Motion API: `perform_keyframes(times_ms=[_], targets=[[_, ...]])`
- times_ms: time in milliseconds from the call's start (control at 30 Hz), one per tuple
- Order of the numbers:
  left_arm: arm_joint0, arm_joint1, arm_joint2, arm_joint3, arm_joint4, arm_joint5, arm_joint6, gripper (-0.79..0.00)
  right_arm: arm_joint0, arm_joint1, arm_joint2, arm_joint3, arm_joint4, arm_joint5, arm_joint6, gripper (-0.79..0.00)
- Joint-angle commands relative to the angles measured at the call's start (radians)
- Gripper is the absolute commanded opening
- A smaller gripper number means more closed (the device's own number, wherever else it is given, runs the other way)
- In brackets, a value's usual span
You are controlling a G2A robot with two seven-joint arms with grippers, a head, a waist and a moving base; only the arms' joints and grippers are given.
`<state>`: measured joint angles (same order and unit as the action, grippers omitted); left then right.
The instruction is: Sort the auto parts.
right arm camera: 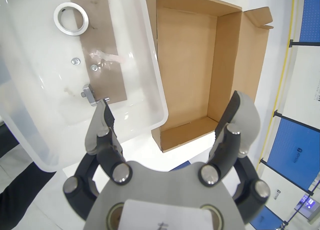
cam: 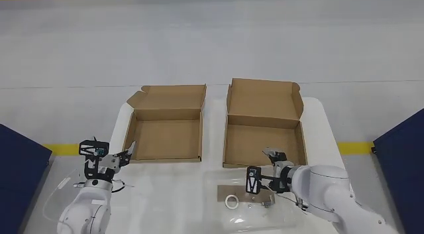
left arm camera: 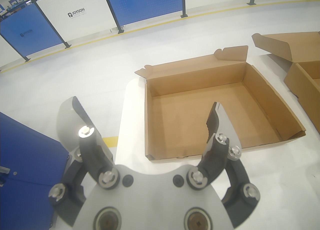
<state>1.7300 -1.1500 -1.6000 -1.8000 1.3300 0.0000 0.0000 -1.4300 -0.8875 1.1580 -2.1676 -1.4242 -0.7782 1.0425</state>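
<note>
A clear plastic bin (right arm camera: 150, 48) at the table's front holds a metal ring (right arm camera: 71, 18), two small bolts (right arm camera: 75, 61) and a small metal block (right arm camera: 89, 93), on and beside a brown card (right arm camera: 96, 15). The ring (cam: 231, 201) also shows from the top. My right gripper (right arm camera: 172, 99) hangs open with nothing in it above the bin's far rim and the near edge of the right cardboard box (right arm camera: 185, 65); one fingertip is close to the block. At the table's left front, my left gripper (left arm camera: 145, 103) is open and holds nothing, just short of the left cardboard box (left arm camera: 197, 75).
Both boxes (cam: 165, 138) (cam: 264, 142) stand side by side mid-table with their lids folded back and bare floors. The white table (cam: 212, 168) has a narrow gap between them. Blue partitions stand beside the table on either side.
</note>
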Motion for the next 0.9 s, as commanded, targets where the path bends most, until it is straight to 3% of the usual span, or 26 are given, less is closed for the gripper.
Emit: perform_keyframes(times_ms=[0,100,533,667,867], targets=[[0.000,0.000,0.000,0.000,0.000,0.000,0.000,0.000,0.040,0.025,-0.041,0.014,0.038,0.025,0.025,0.000],[0.000,0.000,0.000,0.000,0.000,0.000,0.000,0.000,0.099,0.057,-0.103,0.030,0.093,0.057,0.057,0.000],[0.000,0.000,0.000,0.000,0.000,0.000,0.000,0.000,0.113,0.071,-0.139,0.042,0.098,0.047,0.046,0.000],[0.000,0.000,0.000,0.000,0.000,0.000,0.000,0.000,0.161,0.105,-0.195,0.031,0.157,0.059,0.059,0.000],[0.000,0.000,0.000,0.000,0.000,0.000,0.000,0.000,0.324,0.179,-0.357,0.038,0.298,0.128,0.128,0.000]])
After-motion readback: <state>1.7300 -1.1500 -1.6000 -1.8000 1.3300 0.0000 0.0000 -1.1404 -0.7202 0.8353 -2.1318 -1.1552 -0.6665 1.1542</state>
